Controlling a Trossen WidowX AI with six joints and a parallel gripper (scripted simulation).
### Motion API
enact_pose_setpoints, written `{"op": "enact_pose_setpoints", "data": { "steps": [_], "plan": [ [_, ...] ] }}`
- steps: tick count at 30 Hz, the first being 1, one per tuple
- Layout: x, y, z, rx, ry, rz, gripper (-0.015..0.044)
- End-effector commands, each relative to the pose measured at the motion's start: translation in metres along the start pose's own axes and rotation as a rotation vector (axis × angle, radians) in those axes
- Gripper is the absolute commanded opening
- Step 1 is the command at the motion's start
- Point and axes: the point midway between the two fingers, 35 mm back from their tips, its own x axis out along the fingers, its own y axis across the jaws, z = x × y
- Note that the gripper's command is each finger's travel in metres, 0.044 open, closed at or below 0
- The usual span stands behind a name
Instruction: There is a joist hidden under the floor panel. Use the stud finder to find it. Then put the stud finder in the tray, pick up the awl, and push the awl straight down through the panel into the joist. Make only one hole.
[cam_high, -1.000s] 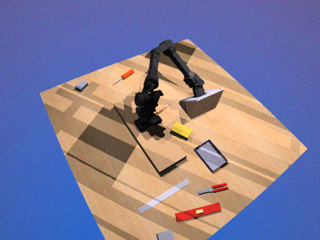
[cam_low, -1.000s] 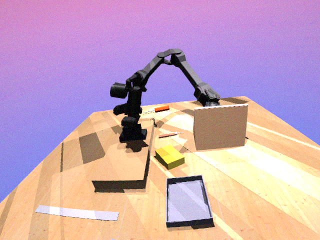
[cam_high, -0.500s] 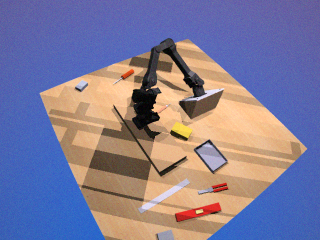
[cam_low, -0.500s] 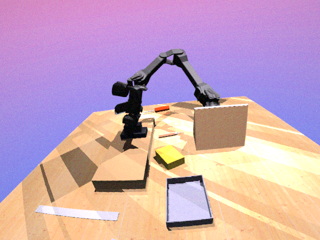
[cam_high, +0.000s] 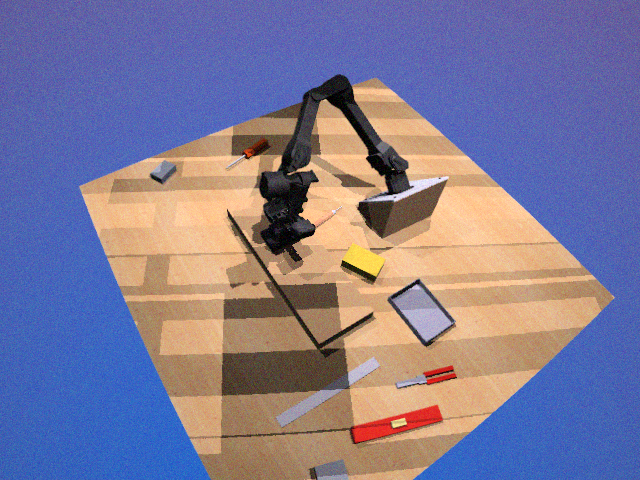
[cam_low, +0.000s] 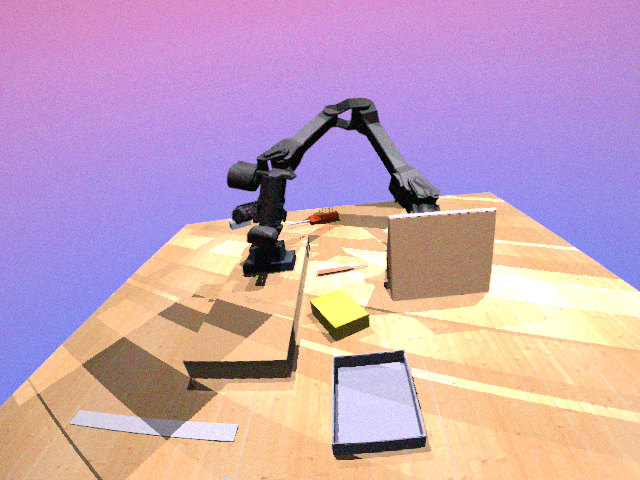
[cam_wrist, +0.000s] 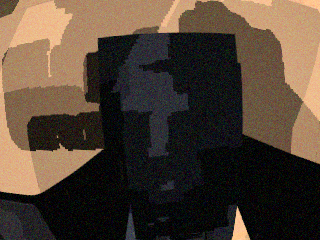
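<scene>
My gripper (cam_high: 287, 238) (cam_low: 269, 260) is shut on the dark, boxy stud finder (cam_wrist: 170, 90), which fills the middle of the wrist view. It is low over the far half of the tan floor panel (cam_high: 323, 328) (cam_low: 242, 346); whether the stud finder touches the panel I cannot tell. The awl (cam_high: 326, 217) (cam_low: 337, 270), with a pinkish handle and thin metal tip, lies on the table between the panel and the arm's base. The shallow tray (cam_high: 421, 312) (cam_low: 377, 408) is empty. No hole shows in the visible part of the panel; the joist is hidden.
A yellow block (cam_high: 363, 259) (cam_low: 339, 311) lies between panel and tray. The arm's base board (cam_high: 416, 209) (cam_low: 442, 255) stands beyond. A screwdriver (cam_high: 256, 147) (cam_low: 324, 218) and grey block (cam_high: 163, 171) lie far back. A metal strip (cam_high: 328, 391) (cam_low: 155, 427), pliers (cam_high: 439, 378) and red level (cam_high: 377, 430) lie in front.
</scene>
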Motion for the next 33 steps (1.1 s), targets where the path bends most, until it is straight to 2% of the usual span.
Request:
{"op": "enact_pose_setpoints", "data": {
  "steps": [1,33],
  "plan": [
    [0.0,-0.008,0.0,-0.001,0.002,-0.004,0.0],
    [0.0,-0.054,0.0,-0.001,0.002,-0.005,0.0]
  ]
}}
